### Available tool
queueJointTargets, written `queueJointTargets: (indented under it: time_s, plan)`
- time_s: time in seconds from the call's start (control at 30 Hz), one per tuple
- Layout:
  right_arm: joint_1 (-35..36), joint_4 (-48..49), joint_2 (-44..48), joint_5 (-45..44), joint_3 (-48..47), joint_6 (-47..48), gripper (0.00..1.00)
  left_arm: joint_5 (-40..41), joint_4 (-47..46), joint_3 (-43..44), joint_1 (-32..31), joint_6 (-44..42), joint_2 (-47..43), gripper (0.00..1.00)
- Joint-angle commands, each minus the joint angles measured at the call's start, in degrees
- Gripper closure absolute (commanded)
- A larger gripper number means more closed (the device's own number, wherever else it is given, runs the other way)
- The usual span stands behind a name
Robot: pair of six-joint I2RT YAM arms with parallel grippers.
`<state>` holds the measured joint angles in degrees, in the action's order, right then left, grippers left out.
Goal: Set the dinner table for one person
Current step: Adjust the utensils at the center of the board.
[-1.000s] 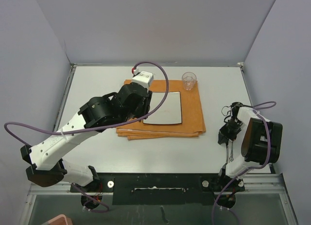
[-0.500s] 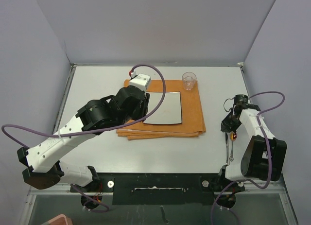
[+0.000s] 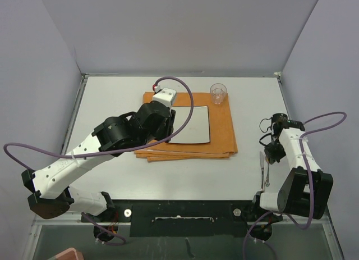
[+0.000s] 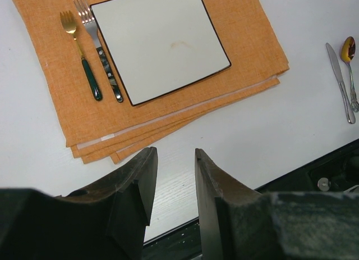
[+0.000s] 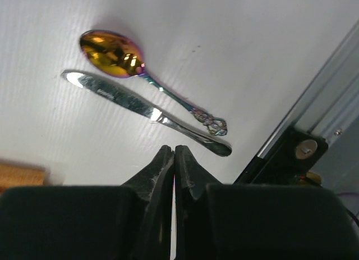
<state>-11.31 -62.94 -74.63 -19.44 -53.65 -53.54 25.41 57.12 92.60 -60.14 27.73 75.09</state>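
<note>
Right gripper [image 5: 173, 150], pressed together and empty, is being shifted slightly above the knife [image 5: 140, 107] and spoon [image 5: 112, 53] (both lying on the dinner table [image 3: 112, 97]); a pickup is seemingly being lined up.

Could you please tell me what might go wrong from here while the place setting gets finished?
1. The silver table knife and iridescent spoon lie flat and close together on the off-white tabletop; the shut right tool may pinch both or nudge one away.
2. Carrying them to the folded orange cloth mat could knock the small clear cup at its far right corner.
</note>
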Motion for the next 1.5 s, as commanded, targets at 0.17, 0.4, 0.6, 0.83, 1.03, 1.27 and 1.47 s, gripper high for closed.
queueJointTargets:
  time_s: [0.17,0.4,0.6,0.83,1.03,1.27,1.47]
  plan:
    - [-4.22,-9.92,-5.63,-10.90,0.22,-16.08,1.00,-0.75,-0.77,0.35,0.41,0.84,-3.67,0.68]
    - [-8.06,-8.62,-12.41,-7.56,2.42,-18.83,1.00,-0.81,1.25,1.18,0.37,1.14,-5.30,0.68]
    - [-8.92,-8.01,-18.26,-5.00,3.20,-21.77,1.00,-0.72,2.67,1.64,0.37,1.45,-6.39,0.68]
    - [-8.93,-5.75,-21.75,-3.15,5.04,-23.14,1.00,0.03,3.82,2.65,0.37,0.85,-6.69,0.68]
    - [-7.36,-1.75,-25.06,0.00,3.98,-17.65,1.00,0.49,4.18,3.41,0.37,-0.18,-6.59,0.68]
    - [-1.57,0.13,-28.04,1.32,-0.61,-13.48,1.00,0.02,3.53,3.48,0.37,-0.74,-6.27,0.68]
    - [-0.90,7.33,-27.90,9.90,-1.23,-8.09,1.00,0.34,3.83,2.79,0.35,-0.42,-7.14,0.68]
